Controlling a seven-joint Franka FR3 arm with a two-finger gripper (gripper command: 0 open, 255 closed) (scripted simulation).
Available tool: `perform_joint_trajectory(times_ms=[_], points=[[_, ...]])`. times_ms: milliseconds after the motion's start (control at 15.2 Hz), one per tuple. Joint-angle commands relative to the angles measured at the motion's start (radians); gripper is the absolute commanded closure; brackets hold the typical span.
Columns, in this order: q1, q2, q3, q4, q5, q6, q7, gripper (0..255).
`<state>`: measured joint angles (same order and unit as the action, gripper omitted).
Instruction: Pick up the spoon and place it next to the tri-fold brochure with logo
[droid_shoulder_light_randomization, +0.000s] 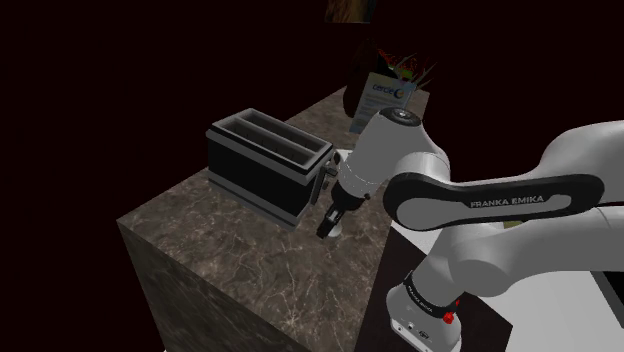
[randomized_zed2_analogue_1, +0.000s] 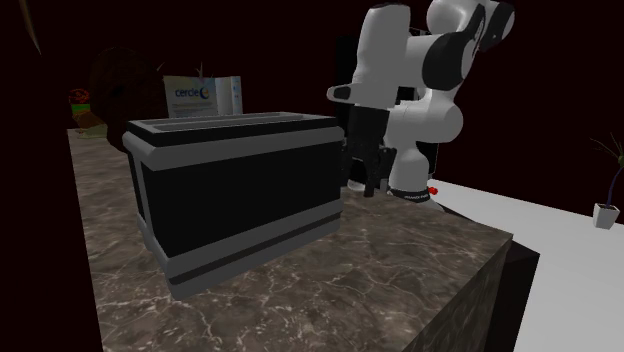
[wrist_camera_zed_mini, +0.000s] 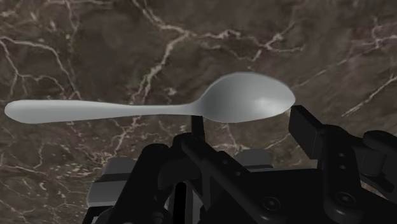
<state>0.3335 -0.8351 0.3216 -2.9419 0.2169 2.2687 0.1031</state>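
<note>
Dark marble tabletop (droid_shoulder_light_randomization: 220, 240) carrying a black toaster (droid_shoulder_light_randomization: 265, 160) with grey trim, seen as a white arm (droid_shoulder_light_randomization: 500, 200) reaches down just beside it. The tri-fold brochure (droid_shoulder_light_randomization: 385, 95) stands upright at the far end. The arm's wrist covers its lower edge in the shoulder view, and the toaster (randomized_zed2_analogue_1: 240, 190) hides its base (randomized_zed2_analogue_1: 200, 95) in the second exterior view. The black tool (droid_shoulder_light_randomization: 330, 222) merges with the dark background (randomized_zed2_analogue_1: 375, 185), so its outline is hard to trace there. In the wrist view the grey spoon (wrist_camera_zed_mini: 159, 107) lies flat on the tabletop (wrist_camera_zed_mini: 95, 51). Its long axis runs parallel to the line joining the two fingers (wrist_camera_zed_mini: 304, 127). The bowl lies across the gap between them, and the handle points away past one finger. The tool (wrist_camera_zed_mini: 249, 124) is spread, and whether its tips touch the spoon cannot be told.
</note>
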Motion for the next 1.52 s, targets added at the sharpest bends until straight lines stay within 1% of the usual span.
perform_joint_trajectory(times_ms=[0, 660, 1452], points=[[-0.002, -0.017, -0.007, 0.019, -0.006, -0.037, -0.001, 255], [-0.015, -0.075, -0.039, 0.127, -0.035, -0.201, -0.007, 255], [-0.031, -0.093, -0.071, 0.279, -0.065, -0.369, -0.011, 255]])
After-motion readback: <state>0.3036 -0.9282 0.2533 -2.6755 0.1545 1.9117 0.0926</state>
